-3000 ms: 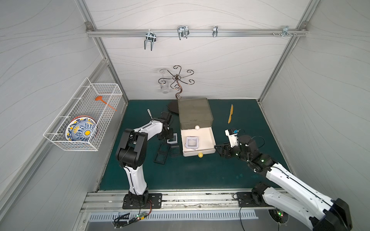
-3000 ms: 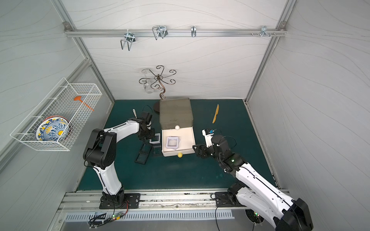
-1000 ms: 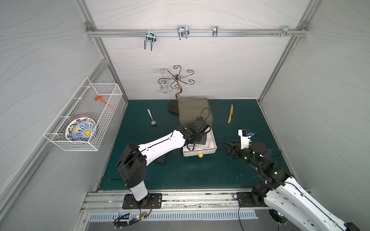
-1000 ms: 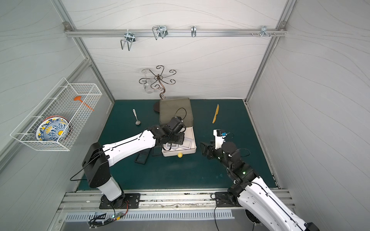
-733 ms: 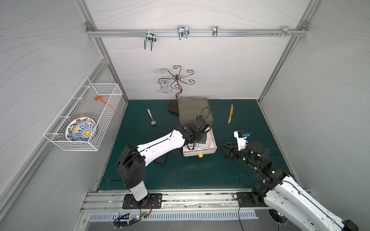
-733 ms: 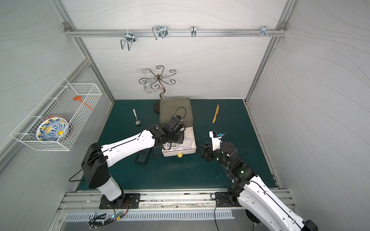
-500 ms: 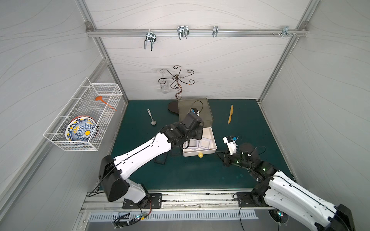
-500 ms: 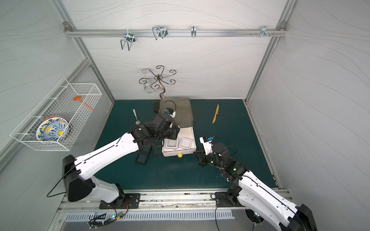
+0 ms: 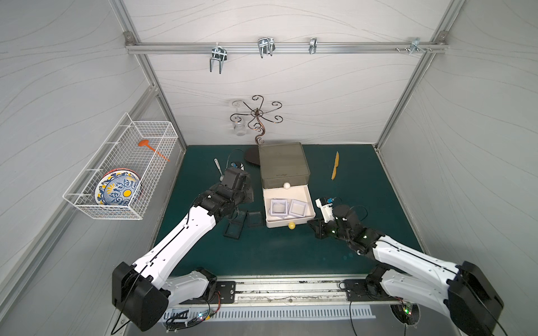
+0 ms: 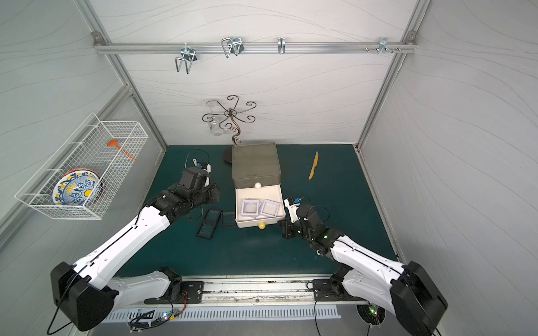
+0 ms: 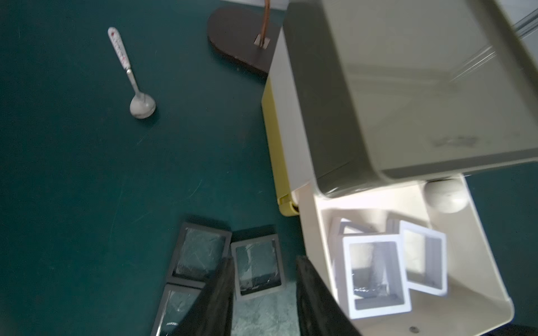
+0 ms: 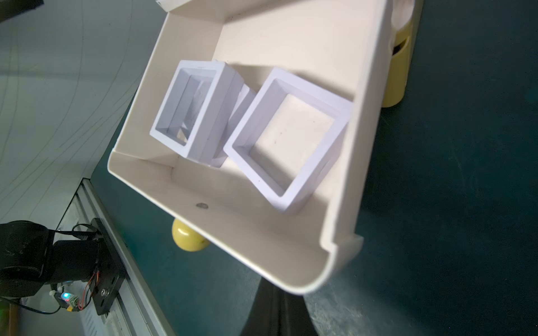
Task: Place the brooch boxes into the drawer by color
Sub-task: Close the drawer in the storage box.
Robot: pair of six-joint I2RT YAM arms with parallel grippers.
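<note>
In both top views you had the drawer chest (image 9: 283,163) just toward 12 o'clock of the middle of the mat (image 9: 262,256), with its white drawer (image 9: 276,224) pulled out toward 6. Only the wrist views showed you the chest's yellow bottom tier (image 11: 273,139), and only the left one the whole spoon (image 11: 142,107). A top view gave you just its handle (image 9: 217,165) past the left arm. Only the right wrist view made plain that one white box leaned on another beneath it.

Your count stood like this:
- Three white brooch boxes (image 12: 214,116), all inside the white drawer.
- Three black brooch boxes (image 11: 257,267), flat on the mat and close together at 9 o'clock of that drawer.
- Two ball knobs: a white knob (image 9: 286,185) at the chest's front and a yellow knob (image 9: 291,225) at the open drawer's front.
- One wire basket (image 9: 125,163) on the left wall, holding one painted plate (image 9: 118,189).

Your left gripper (image 11: 263,261) hung above the black boxes, its jaws apart with nothing between them. Your right gripper (image 12: 281,302) sat at 5 o'clock of the open drawer, near its front corner, its jaws pressed together and empty.

A faint mark (image 11: 454,141) on the chest's top was too blurred to read.
</note>
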